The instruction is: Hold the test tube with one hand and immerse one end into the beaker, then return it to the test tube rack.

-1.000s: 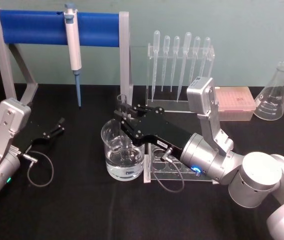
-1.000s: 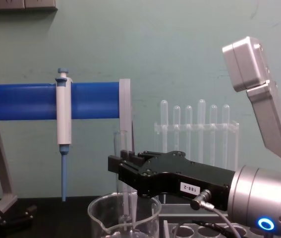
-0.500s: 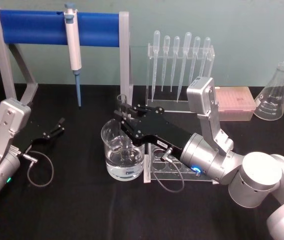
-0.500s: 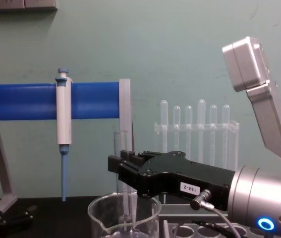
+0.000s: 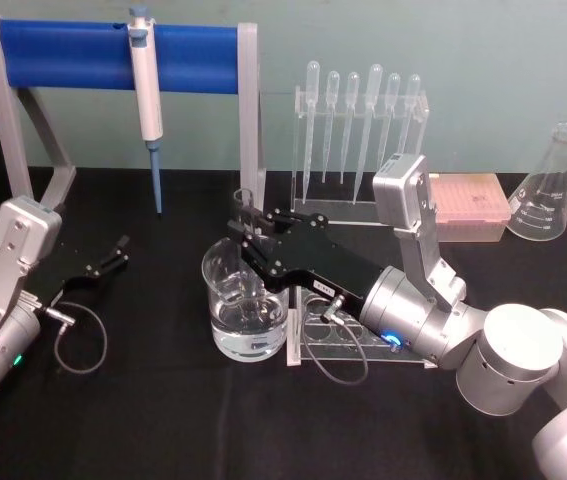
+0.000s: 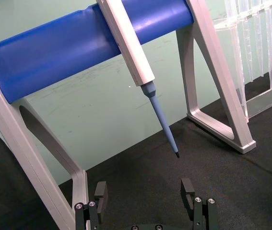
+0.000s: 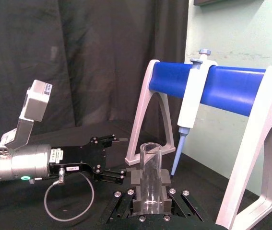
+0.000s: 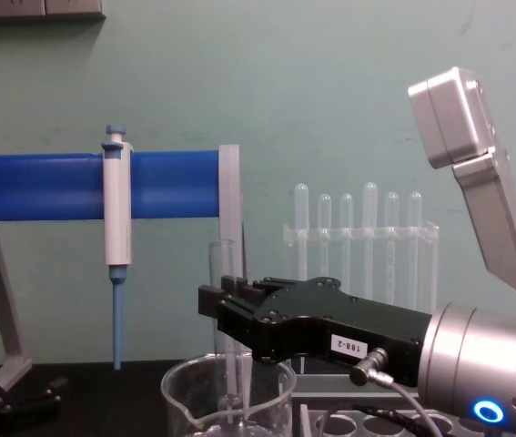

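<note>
Right tool (image 5: pixel 243 228): clamped on upright test tube (image 8: pixel 222 259), rim above it, frame centre
Beaker (image 5: pixel 248 318): tube's lower end inside
Left tool (image 5: pixel 111 255): open, empty, left

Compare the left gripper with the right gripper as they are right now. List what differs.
The left gripper is open and empty, while the right gripper is shut on the test tube. The left gripper sits low at the left, by the blue stand. The right gripper reaches over the beaker and holds the tube upright with its lower end inside. Both are black two-fingered grippers.
</note>
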Controlling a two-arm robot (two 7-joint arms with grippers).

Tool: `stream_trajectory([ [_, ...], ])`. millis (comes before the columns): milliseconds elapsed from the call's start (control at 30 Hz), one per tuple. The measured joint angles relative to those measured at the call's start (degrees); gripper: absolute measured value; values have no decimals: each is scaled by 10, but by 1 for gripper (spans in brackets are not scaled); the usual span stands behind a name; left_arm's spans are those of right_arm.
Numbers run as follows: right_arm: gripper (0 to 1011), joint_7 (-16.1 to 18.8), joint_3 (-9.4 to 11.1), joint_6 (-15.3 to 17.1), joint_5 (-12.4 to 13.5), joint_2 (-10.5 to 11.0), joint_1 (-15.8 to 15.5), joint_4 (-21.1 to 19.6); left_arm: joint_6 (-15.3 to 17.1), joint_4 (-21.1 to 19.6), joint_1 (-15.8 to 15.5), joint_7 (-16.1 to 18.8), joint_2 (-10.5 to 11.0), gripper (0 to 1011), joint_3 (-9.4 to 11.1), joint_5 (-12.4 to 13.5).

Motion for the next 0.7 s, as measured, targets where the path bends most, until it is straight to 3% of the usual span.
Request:
stream_trajectory([
  [700, 228, 0, 0, 0, 0, 0, 0, 0, 0, 0, 0, 0, 0, 1000, 0, 0],
])
